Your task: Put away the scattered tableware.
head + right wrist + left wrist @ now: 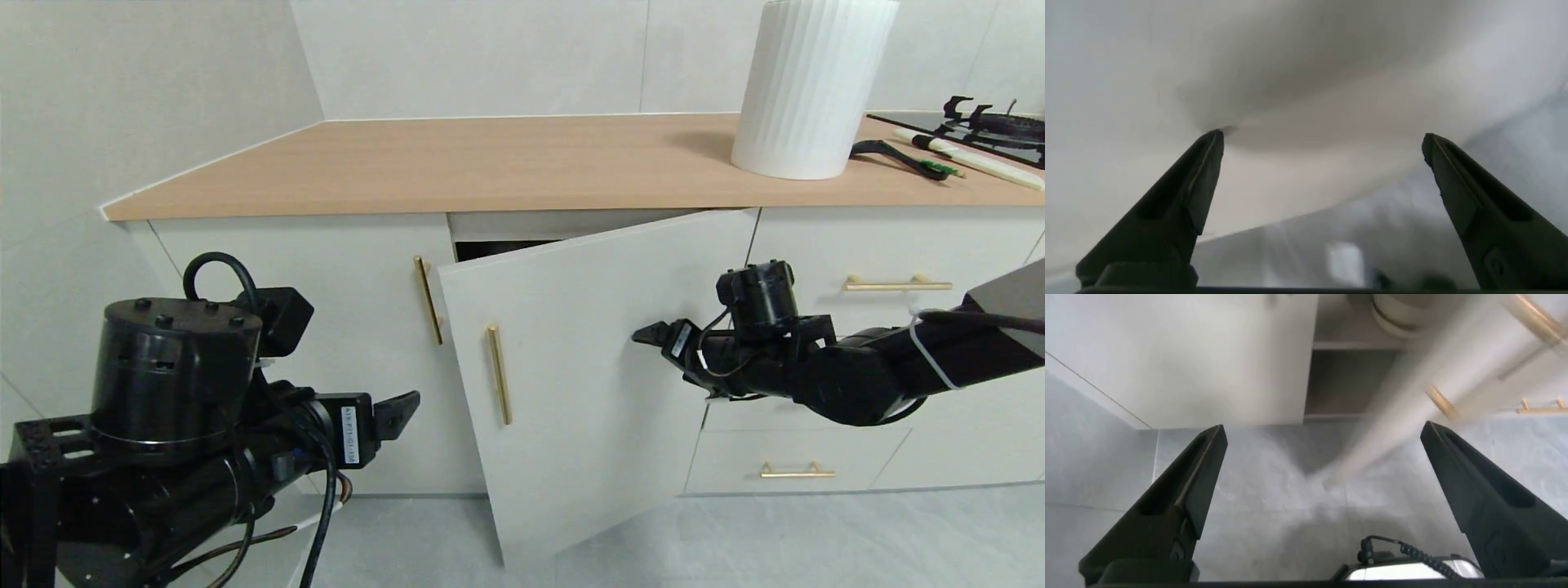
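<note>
As if nudging the cabinet door [604,367] shut, pressing splayed right gripper [1321,139] at three o'clock, holding left gripper [1323,429] released at eight.

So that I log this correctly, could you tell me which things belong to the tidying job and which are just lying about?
Job: open cabinet door; right gripper.
Lying about: black ladle; green-tipped stick; pale stick; white ribbed canister; stove; drawers.
</note>
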You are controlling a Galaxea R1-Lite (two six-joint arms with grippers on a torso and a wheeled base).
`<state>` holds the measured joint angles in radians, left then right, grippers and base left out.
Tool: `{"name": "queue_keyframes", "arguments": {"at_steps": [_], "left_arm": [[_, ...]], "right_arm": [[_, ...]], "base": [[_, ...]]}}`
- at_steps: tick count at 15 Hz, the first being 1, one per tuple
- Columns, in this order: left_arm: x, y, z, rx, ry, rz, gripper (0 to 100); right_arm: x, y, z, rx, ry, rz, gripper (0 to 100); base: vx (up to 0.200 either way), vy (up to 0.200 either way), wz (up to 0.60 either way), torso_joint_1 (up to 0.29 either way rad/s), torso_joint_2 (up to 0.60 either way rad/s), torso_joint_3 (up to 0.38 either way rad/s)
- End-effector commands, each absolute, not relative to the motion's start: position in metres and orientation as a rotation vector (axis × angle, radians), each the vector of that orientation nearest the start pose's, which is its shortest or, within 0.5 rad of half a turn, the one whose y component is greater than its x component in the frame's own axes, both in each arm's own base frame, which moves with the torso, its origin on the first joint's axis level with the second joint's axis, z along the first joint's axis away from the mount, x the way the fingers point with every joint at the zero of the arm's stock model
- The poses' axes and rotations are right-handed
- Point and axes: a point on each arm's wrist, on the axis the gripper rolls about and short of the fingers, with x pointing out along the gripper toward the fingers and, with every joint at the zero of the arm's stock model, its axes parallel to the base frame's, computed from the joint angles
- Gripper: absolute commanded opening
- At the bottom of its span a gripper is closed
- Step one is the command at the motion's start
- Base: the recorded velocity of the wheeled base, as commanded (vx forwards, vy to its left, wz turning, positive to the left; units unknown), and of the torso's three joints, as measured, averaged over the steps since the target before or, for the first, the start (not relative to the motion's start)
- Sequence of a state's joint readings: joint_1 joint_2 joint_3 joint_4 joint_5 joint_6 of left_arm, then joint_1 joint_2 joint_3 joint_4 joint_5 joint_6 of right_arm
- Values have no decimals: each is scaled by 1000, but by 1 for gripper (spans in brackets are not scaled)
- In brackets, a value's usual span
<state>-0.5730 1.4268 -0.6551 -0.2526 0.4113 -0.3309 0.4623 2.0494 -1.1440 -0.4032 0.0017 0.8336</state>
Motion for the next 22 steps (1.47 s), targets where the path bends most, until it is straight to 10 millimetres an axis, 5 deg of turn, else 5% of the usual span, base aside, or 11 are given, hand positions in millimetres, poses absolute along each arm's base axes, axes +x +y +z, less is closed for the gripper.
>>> {"name": "queue_keyframes", "arguments": {"at_steps": [1, 13, 20, 22], "left_arm": [[191, -112, 181, -81, 471, -82, 100], [191, -113, 178, -77, 481, -79, 100], [191, -113, 178, -77, 481, -79, 100], [189, -111, 180, -81, 473, -82, 100]], "right_arm": [[360, 179, 122, 708, 637, 198, 100], [406, 171, 116, 821, 461, -43, 100], [405, 168, 122, 823, 439, -55, 100], [377, 160, 149, 813, 436, -6, 100]], "base": [[0, 0, 0, 0, 0, 0], [0, 0, 0, 0, 0, 0], [0, 0, 0, 0, 0, 0], [0, 0, 0, 0, 0, 0]]}}
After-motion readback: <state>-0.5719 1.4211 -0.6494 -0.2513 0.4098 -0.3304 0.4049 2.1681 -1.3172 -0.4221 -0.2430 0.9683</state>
